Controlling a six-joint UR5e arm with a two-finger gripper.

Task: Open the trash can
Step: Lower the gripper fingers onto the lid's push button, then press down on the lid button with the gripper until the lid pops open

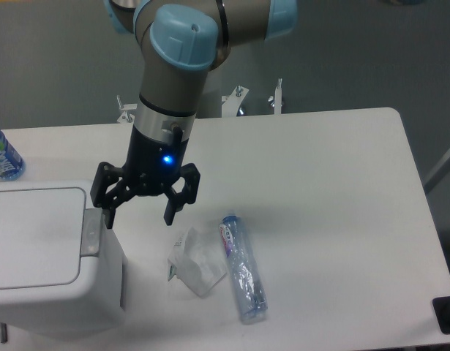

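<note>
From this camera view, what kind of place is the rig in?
Likely a robotics lab or test cell: a bare white table on a grey floor, with staged props only, namely a white trash can, a crushed plastic bottle and crumpled paper under the gripper.

The trash can (45, 256) stands at the worktop's (327, 190) left front corner, its button strip (91, 232) along the lid's right edge. The hand (138, 219) hangs just right of that strip, over the can's right rim. To the right of the can a crumpled wrapper (195, 261) lies on the worktop, with a lying bottle (243, 268) touching its right side. Behind the can, at the left edge, stands another bottle (3, 155).
</note>
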